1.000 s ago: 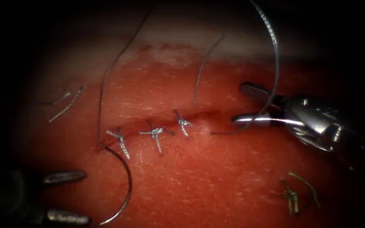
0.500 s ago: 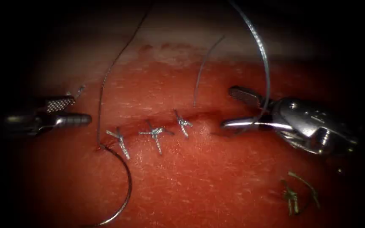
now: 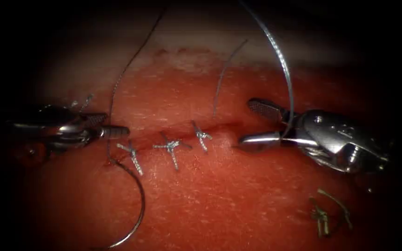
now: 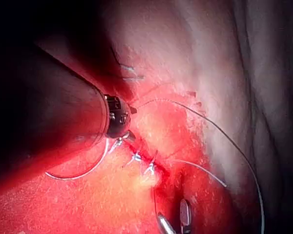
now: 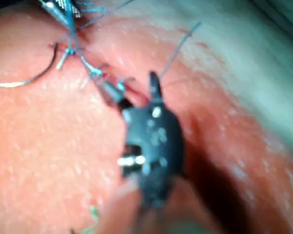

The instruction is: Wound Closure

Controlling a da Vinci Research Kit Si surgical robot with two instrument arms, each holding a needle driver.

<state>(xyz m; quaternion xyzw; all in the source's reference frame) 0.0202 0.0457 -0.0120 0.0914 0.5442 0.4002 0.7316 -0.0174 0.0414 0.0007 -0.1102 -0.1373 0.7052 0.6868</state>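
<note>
The cut [image 3: 219, 128] runs across the tissue [image 3: 219, 195] with three knotted stitches [image 3: 170, 146] on its left part. The curved needle [image 3: 141, 200] lies free on the tissue below the cut's left end, held by neither tool; its thread [image 3: 112, 97] rises from its upper end. My left tool [image 3: 115, 124] is at the cut's left end, jaws slightly open beside that thread, holding nothing. At the cut's right end, the right tool [image 3: 246, 122] is open. A thicker thread loop [image 3: 288, 88] runs between its jaws without being held. The left wrist view shows the needle [image 4: 78, 173].
A loose thread tail [image 3: 222, 79] stands up above the cut's middle. Cut ends of thread lie at the lower right [image 3: 324, 211] and upper left [image 3: 82, 100]. The tissue is red; paler tissue [image 3: 196, 58] lies at the back edge.
The left tool has come up from the lower left to the cut's left end and moved right to the thread, its jaws narrower. The right tool edged left. The needle has not moved.
</note>
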